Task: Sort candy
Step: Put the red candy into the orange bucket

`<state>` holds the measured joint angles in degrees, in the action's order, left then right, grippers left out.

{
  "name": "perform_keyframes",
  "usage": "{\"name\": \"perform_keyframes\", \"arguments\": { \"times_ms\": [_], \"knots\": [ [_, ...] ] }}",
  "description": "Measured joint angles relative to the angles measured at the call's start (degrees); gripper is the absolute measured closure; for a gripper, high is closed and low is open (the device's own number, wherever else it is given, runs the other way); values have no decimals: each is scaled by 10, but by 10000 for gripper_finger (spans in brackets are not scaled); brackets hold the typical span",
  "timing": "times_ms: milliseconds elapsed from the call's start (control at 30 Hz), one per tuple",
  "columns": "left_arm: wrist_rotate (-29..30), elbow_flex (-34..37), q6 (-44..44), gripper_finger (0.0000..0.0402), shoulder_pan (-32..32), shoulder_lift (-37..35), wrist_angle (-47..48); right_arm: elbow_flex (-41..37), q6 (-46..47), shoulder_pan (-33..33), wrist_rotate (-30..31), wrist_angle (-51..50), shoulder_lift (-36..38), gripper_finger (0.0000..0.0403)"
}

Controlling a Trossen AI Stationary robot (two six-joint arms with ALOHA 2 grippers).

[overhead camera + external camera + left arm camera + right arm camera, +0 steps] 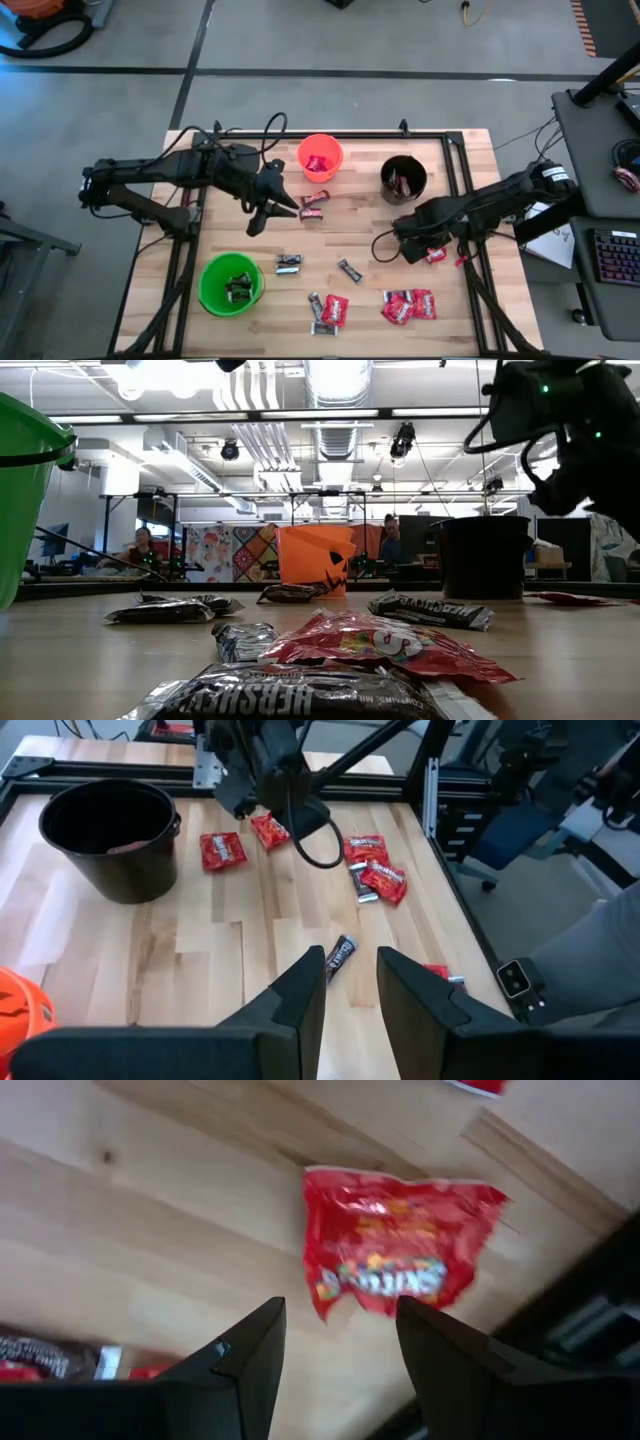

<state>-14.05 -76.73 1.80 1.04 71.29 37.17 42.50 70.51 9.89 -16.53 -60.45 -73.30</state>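
Observation:
The candy lies scattered on the wooden table (200, 240): red packets (408, 305), dark mini bars (288, 262) and a mixed pair (313, 205). My right gripper (340, 1355) stands open, pointing steeply down just above one red packet (395, 1250) that lies flat near the table's right edge (436, 256). My left gripper (350, 995) hangs nearly closed, high over the table's middle (285, 207), with nothing between its fingers. A dark bar (340, 957) lies on the table far below it.
An orange cup (320, 157) and a black cup (404, 178) stand at the far side, and a green cup (231, 284) at the near left; each holds candy. A black frame rail (462, 180) runs along the table's right side. People sit in the room beyond (143, 545).

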Motion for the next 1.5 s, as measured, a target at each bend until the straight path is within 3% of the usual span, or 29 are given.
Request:
{"name": "perform_keyframes", "arguments": {
  "times_ms": [367, 833, 1067, 1267, 1500],
  "knots": [
    [0, 1, 2, 324, 14, 0, -7, -74, 0, 0, 2, 105, 0, 238],
    [0, 10, 2, 324, 23, 0, -18, -84, -8, 0, 15, 134, 0, 360],
    [0, 15, 4, 324, 24, 0, -23, -80, -24, 0, 16, 133, 1, 376],
    [0, 15, 7, 324, 25, 0, -23, -34, -59, 0, 10, 128, 10, 377],
    [0, 15, 7, 324, 26, 0, -23, 96, -128, -18, 12, 139, 18, 377]
  ]
}}
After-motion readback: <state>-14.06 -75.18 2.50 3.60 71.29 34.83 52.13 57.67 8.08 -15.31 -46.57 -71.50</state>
